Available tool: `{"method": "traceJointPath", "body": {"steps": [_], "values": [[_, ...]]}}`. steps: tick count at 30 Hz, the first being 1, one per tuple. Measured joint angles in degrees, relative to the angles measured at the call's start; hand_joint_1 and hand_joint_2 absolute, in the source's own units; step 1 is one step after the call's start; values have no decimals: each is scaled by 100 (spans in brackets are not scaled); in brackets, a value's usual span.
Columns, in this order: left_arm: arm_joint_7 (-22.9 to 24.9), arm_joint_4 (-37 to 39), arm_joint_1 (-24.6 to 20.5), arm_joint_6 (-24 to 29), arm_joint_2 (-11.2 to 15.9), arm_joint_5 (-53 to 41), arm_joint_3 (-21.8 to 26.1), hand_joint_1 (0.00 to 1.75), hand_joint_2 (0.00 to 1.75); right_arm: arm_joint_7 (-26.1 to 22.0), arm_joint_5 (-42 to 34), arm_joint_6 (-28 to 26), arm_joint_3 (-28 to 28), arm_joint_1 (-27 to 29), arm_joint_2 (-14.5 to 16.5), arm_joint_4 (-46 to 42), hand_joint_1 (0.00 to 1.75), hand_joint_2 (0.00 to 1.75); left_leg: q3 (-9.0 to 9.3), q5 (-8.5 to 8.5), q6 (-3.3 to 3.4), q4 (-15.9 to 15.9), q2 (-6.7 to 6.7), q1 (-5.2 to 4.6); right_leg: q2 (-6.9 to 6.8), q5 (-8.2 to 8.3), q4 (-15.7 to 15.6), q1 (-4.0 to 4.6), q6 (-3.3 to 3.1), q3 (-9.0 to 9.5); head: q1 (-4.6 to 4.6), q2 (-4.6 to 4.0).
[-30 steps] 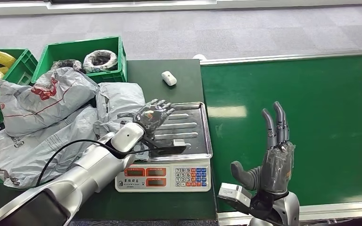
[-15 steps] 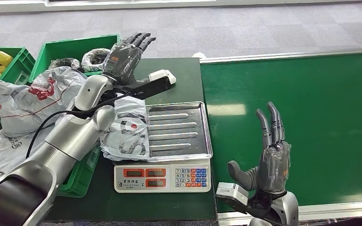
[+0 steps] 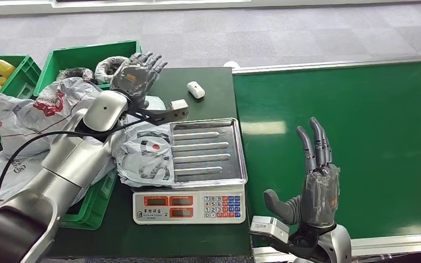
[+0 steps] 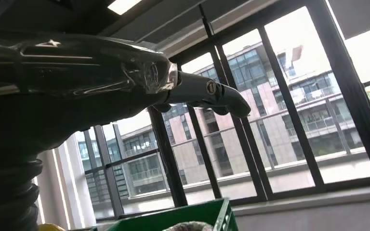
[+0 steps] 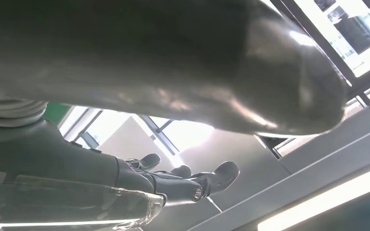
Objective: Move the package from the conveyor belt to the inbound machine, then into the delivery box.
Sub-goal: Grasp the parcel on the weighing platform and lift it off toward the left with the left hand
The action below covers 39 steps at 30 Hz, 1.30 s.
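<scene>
A grey package [image 3: 145, 156] lies half on the scale [image 3: 208, 145]; at 10 o'clock, the empty, spread left hand [image 3: 134, 74] must likely grasp it for boxing.

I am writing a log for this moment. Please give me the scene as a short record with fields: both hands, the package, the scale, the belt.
left hand: raised over the green crate, fingers spread, holding nothing
right hand: upright over the conveyor belt, fingers apart, holding nothing
package: grey bag lying partly on the left edge of the scale tray
scale: metal tray on top, keypad in front
conveyor belt: green, no package visible on it
</scene>
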Motion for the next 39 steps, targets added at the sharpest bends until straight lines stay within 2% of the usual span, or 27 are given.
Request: {"method": "traceJointPath", "body": {"steps": [5, 10, 29, 39], "values": [[-57, 755, -29, 12, -67, -56, -314, 0, 175, -25, -26, -40, -20, 74, -2, -10, 0, 0, -1, -1, 0, 0, 0, 1, 2, 0, 0, 1, -1, -3, -1, -1], [-90, 1138, -26, 77, -78, -65, -462, 0, 175, -21, -33, -46, -39, 122, -3, -59, 0, 0, -6, -1, -1, -1, 0, 2, 2, -1, 1, 2, -1, -10, -1, -1], [-97, 1461, -58, -8, -119, -95, -706, 0, 175, 5, 24, -39, -51, 199, 34, -176, 0, 0, -7, -1, -1, -1, 0, 1, 1, -1, 1, 2, -1, -8, -1, -1], [-141, 1753, -165, -352, -125, -241, -956, 0, 175, 12, 26, -49, -78, 129, 53, -175, 0, 0, -7, -1, 0, -1, 0, 1, 2, -1, 1, 2, -1, -8, 0, -1]]}}
